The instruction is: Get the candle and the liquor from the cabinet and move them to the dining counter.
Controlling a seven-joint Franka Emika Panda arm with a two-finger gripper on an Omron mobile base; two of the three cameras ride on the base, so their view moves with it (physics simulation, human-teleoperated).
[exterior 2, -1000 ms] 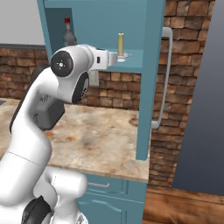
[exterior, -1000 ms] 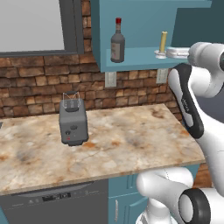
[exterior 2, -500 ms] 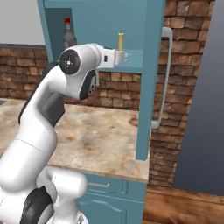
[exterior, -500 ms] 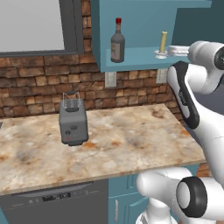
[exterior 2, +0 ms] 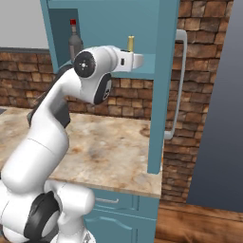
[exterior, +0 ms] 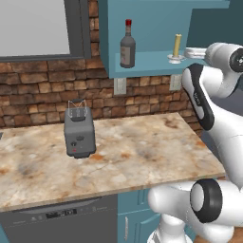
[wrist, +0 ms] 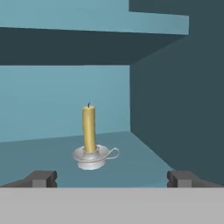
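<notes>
A: Where is the short yellow stick candle point(wrist: 89, 130) kept?
B: Upright on the teal wall cabinet point(exterior: 156, 19) shelf, right of the dark bottle point(exterior: 127, 45).
A: Two-finger gripper point(wrist: 112, 179)?
B: Spread wide, levelled toward the candle, presumably for straddling it; nothing is held.

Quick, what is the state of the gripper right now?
Gripper: open, holding nothing, facing the candle on the cabinet shelf.

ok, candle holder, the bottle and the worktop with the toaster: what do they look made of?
Candle holder: pale, glossy, with a thin loop handle; glazed ceramic or polished metal, can't tell which.
Bottle: dark, faintly see-through body with a soft sheen, so probably glass; red cap, material unclear.
Worktop: beige slab with orange-brown mottling and a smooth face; looks like polished stone, possibly a laminate imitation.
</notes>
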